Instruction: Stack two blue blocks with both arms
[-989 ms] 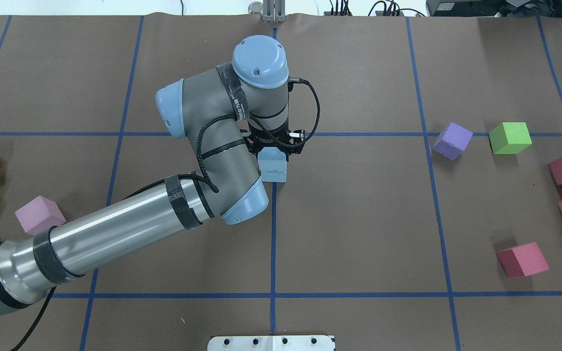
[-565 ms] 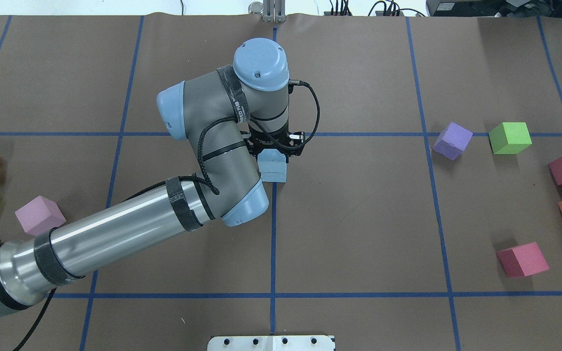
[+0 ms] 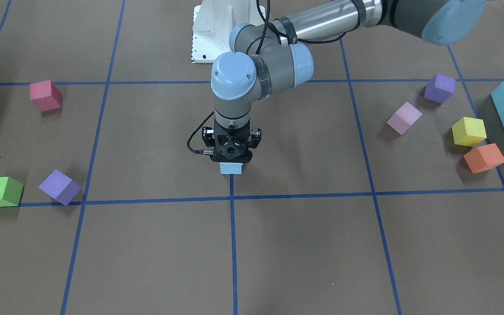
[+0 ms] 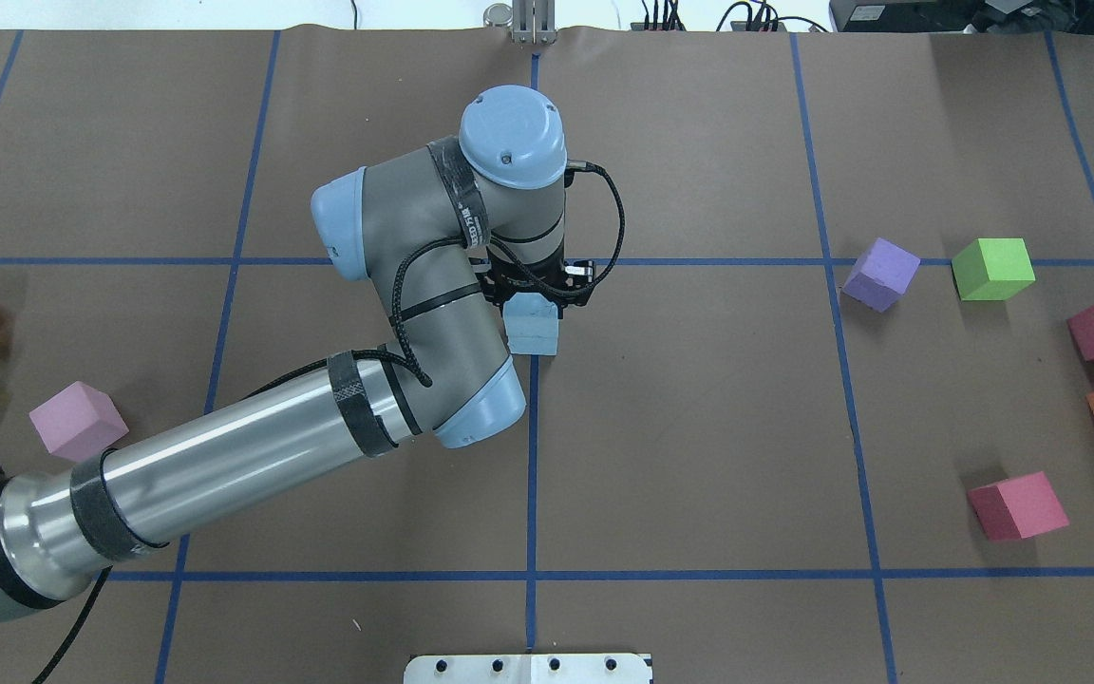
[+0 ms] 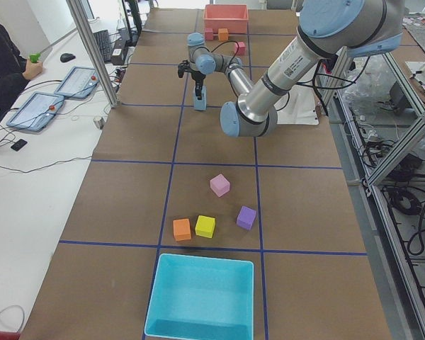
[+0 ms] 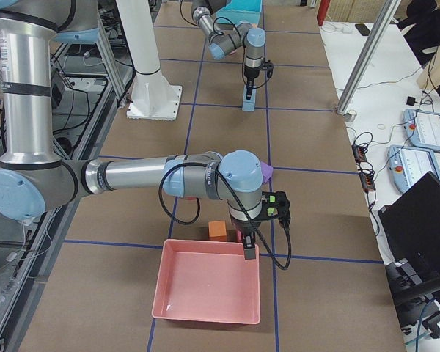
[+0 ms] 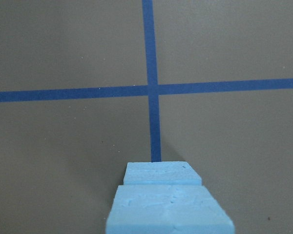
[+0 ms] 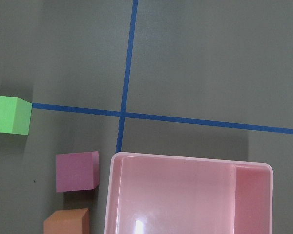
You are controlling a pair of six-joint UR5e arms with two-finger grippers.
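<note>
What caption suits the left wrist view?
Upper blue block stacked on lower blue block, just short of tape cross.

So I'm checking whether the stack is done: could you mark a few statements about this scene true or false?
1. The blue blocks sit one on top of the other. True.
2. The left tool is right above them. True.
3. The right tool is close beside them. False: it hangs over the rim of the pink tray, far from them.
4. The green block lies in that tray. False: it sits on the table beside a purple block.
</note>
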